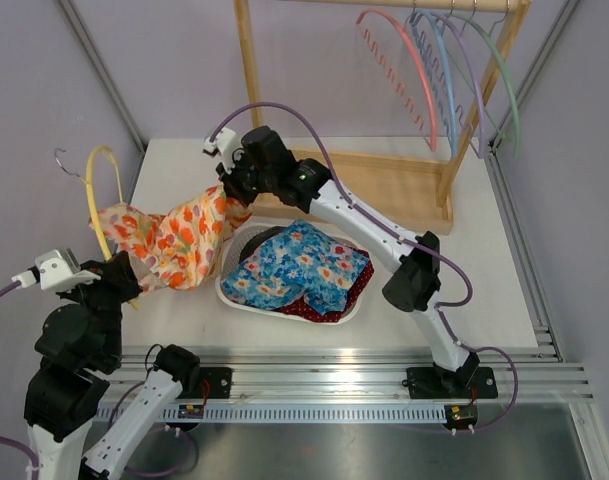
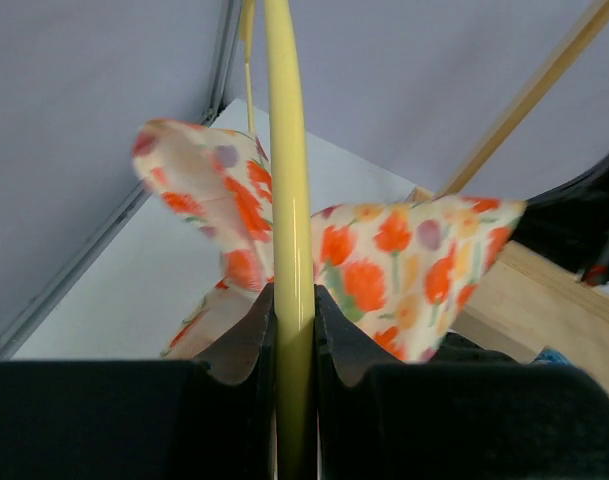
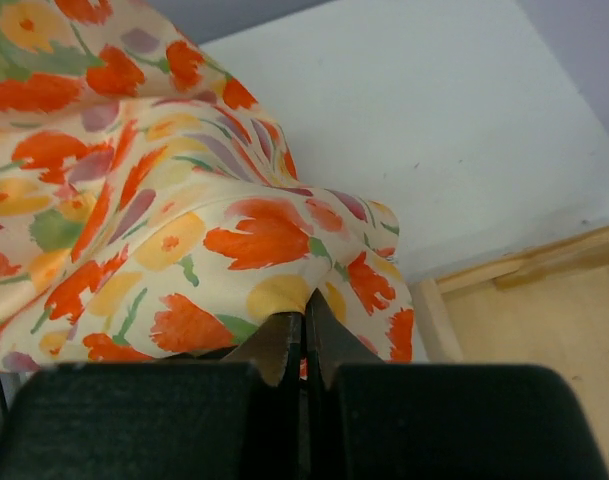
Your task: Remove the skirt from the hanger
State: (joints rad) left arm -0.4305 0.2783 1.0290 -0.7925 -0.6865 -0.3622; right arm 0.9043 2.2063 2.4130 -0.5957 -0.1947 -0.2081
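Observation:
The skirt (image 1: 174, 240) is cream with orange and yellow flowers. It stretches between both grippers above the table's left side. The yellow hanger (image 1: 96, 195) stands upright at the left, its metal hook pointing up-left. My left gripper (image 1: 119, 272) is shut on the hanger's yellow bar (image 2: 289, 250), with the skirt (image 2: 404, 260) draped behind it. My right gripper (image 1: 234, 195) is shut on a fold of the skirt (image 3: 184, 230) at its right end, above the basket's far edge.
A white basket (image 1: 229, 295) with blue floral and red clothes sits mid-table. A wooden rack (image 1: 384, 180) with several coloured hangers (image 1: 434, 70) stands at the back right. Purple walls close in on both sides.

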